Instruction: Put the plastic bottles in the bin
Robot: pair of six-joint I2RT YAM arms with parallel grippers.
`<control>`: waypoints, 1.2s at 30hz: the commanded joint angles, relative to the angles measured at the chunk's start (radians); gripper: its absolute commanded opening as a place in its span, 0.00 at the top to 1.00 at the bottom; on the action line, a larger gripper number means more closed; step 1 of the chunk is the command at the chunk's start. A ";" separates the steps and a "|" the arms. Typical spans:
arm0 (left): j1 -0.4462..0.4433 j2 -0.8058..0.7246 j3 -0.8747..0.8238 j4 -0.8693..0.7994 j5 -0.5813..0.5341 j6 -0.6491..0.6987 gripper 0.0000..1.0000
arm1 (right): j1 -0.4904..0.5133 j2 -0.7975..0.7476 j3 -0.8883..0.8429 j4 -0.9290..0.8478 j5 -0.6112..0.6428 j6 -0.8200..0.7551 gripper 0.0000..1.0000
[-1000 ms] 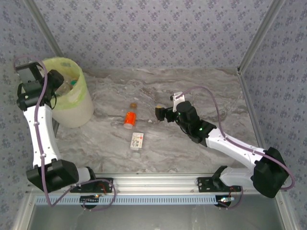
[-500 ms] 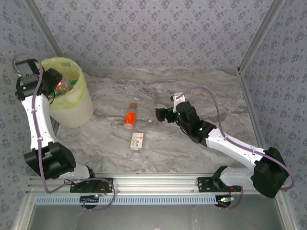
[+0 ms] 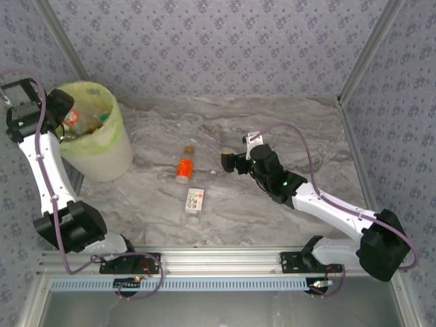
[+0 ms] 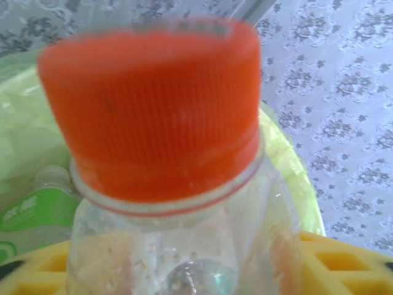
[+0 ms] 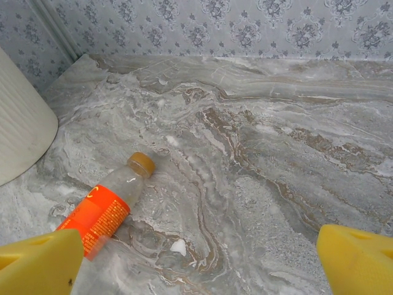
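Note:
A clear plastic bottle with a red cap (image 4: 153, 110) stands close up between the yellow fingers (image 4: 347, 264) of my left gripper (image 4: 196, 270), over the bin (image 3: 102, 153) lined with a yellow-green bag (image 4: 285, 166). Whether the pads still press the bottle I cannot tell. That gripper (image 3: 63, 114) hangs at the bin's left rim. Several bottles lie inside, one green-labelled (image 4: 31, 215). An orange-labelled bottle (image 3: 184, 169) (image 5: 101, 215) and a white-labelled one (image 3: 195, 199) lie on the table. My right gripper (image 3: 228, 162) (image 5: 199, 270) hovers open just right of the orange bottle.
The marble tabletop (image 3: 286, 129) is walled by patterned panels behind and at both sides. The bin's white side (image 5: 18, 135) rises at the left of the right wrist view. A small brown cap sits on the orange bottle.
My left wrist has moved slightly left, from over the bin's left part to its left rim. The right arm and the two table bottles have not moved.

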 commanded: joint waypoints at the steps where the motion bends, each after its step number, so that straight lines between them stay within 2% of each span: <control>1: 0.001 0.022 0.001 -0.044 0.030 0.027 0.19 | -0.002 0.007 0.017 -0.019 0.027 0.019 0.00; 3: 0.000 0.019 0.013 -0.052 0.030 0.032 0.11 | -0.002 0.010 0.021 -0.020 0.025 0.019 0.00; 6: 0.000 0.009 0.042 -0.063 0.048 0.041 0.05 | -0.002 0.016 0.023 -0.020 0.022 0.019 0.00; 10: -0.012 -0.024 0.052 -0.063 0.088 0.047 0.01 | -0.002 0.027 0.032 -0.012 0.018 0.020 0.00; 14: -0.081 -0.073 0.050 -0.070 0.087 0.078 0.01 | -0.001 0.038 0.042 -0.010 0.016 0.017 0.00; 20: -0.280 -0.193 -0.047 -0.013 0.030 0.125 0.01 | -0.001 0.043 0.049 -0.010 0.021 0.017 0.00; 28: -0.627 -0.306 -0.273 0.080 -0.050 0.150 0.00 | -0.003 0.041 0.041 -0.016 0.057 0.045 0.00; 33: -0.818 -0.243 -0.407 0.094 -0.061 0.122 0.00 | -0.005 0.041 0.032 -0.026 0.086 0.077 0.00; 36: -0.897 -0.131 -0.420 0.056 -0.131 0.096 0.00 | -0.007 0.043 0.036 -0.034 0.089 0.089 0.00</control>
